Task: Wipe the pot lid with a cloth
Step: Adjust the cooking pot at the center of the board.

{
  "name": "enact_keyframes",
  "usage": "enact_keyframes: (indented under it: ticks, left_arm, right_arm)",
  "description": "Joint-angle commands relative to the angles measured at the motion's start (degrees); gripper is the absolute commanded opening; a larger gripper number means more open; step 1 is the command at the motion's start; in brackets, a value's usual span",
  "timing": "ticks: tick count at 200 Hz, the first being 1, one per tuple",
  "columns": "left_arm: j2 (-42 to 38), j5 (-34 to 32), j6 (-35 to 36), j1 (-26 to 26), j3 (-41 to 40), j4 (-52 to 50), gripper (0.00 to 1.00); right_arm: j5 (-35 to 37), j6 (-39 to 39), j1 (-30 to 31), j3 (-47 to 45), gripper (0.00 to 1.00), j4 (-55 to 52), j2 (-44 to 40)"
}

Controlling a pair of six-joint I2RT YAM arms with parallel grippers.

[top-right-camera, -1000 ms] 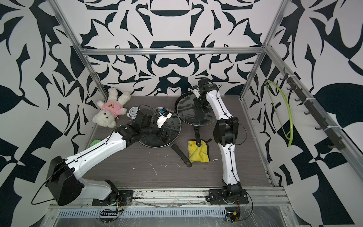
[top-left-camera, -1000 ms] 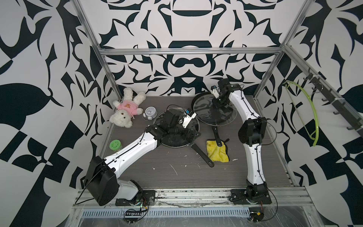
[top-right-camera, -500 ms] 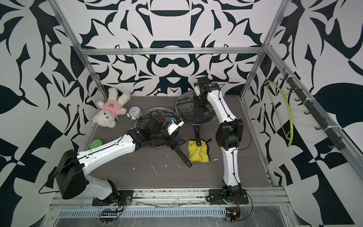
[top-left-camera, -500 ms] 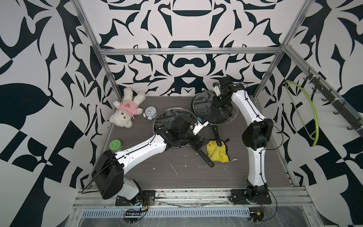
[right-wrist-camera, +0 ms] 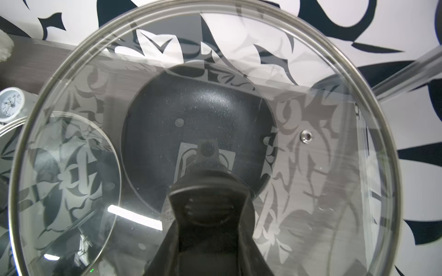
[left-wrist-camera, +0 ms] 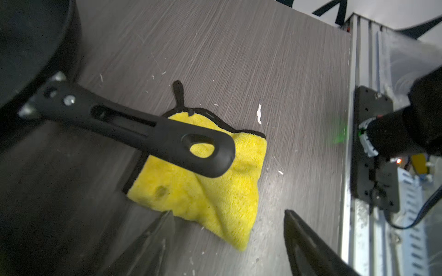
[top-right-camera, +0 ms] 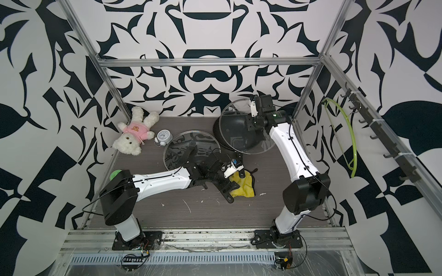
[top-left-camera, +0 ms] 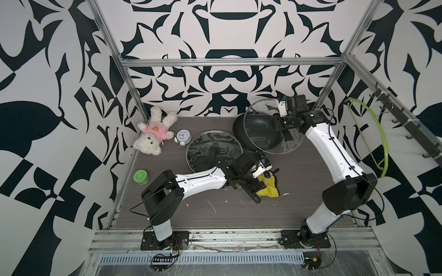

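Left wrist view: cloth (left-wrist-camera: 205, 188) lies just ahead of left gripper (left-wrist-camera: 227, 212) — jaws parted, empty — half under pan handle (left-wrist-camera: 143, 133); right gripper (right-wrist-camera: 208, 210) clamps pot lid (right-wrist-camera: 311, 71).

Cloth (left-wrist-camera: 208, 191): fluffy yellow microfibre is seen, edged with a dark stitched trim. Lid (right-wrist-camera: 311, 191): clear glossy glass is ringed by a brushed metal rim, and a small shiny metal eyelet is set in it. Second lid (top-left-camera: 203, 148): the same glass and metal rim are shown, with a matt black grip. Pan (top-left-camera: 239, 130): a matt black, finely speckled coating is noted. Handle (left-wrist-camera: 143, 133): smooth matt black plastic is fixed with bright metal screws. Table (left-wrist-camera: 239, 47): matt grey wood-grain, scratched. Teddy (top-left-camera: 153, 143): white plush, dressed in pink cloth. Clock (top-left-camera: 183, 136): glossy white casing. Frame (top-left-camera: 229, 62): bare brushed aluminium. Left arm (top-left-camera: 201, 182): glossy white plastic shell.
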Motion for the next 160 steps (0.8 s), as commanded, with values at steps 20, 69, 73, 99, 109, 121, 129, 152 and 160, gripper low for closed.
enact_keyframes:
  ticks: [20,69,73,99,109,121,129,152,160]
  left_arm:
    - [2.5,4.4,2.3,0.2,1.9,-4.9,0.66]
    - [-0.8,6.1,3.8,0.1,-0.9,-11.2,0.62]
    - [-1.1,6.1,3.7,0.1,-1.1,-11.6,0.62]
    - [-2.8,6.1,2.4,0.1,-2.6,-14.2,0.61]
    - [-3.5,6.1,1.6,0.1,-3.5,-14.4,0.6]
    - [-4.7,6.0,0.8,0.1,-4.9,-14.3,0.6]
    - [-5.6,5.7,0.0,0.1,-5.9,-13.8,0.6]
    - [-7.4,2.3,-2.5,0.1,-8.5,-9.3,0.64]
    - [-7.5,1.1,-3.8,0.1,-8.9,-6.6,0.64]
  right_arm:
    - [0.1,0.2,-2.2,-0.7,0.0,10.4,-6.7]
    - [-0.2,-0.4,-3.3,-1.8,0.0,10.5,-8.4]
    - [-0.2,-0.5,-3.4,-1.9,0.0,10.5,-8.5]
    - [-0.2,-0.4,-3.7,-3.1,0.0,10.7,-9.2]
    - [-0.3,-0.3,-3.8,-3.6,0.0,11.1,-9.5]
    - [-0.2,-0.2,-3.8,-3.9,0.0,11.2,-9.8]
    - [-0.3,-0.2,-3.8,-4.2,0.0,11.2,-10.0]
    - [0.4,0.2,-3.8,-5.4,0.0,11.9,-11.3]
    - [1.4,0.6,-4.0,-5.8,0.0,12.4,-11.8]
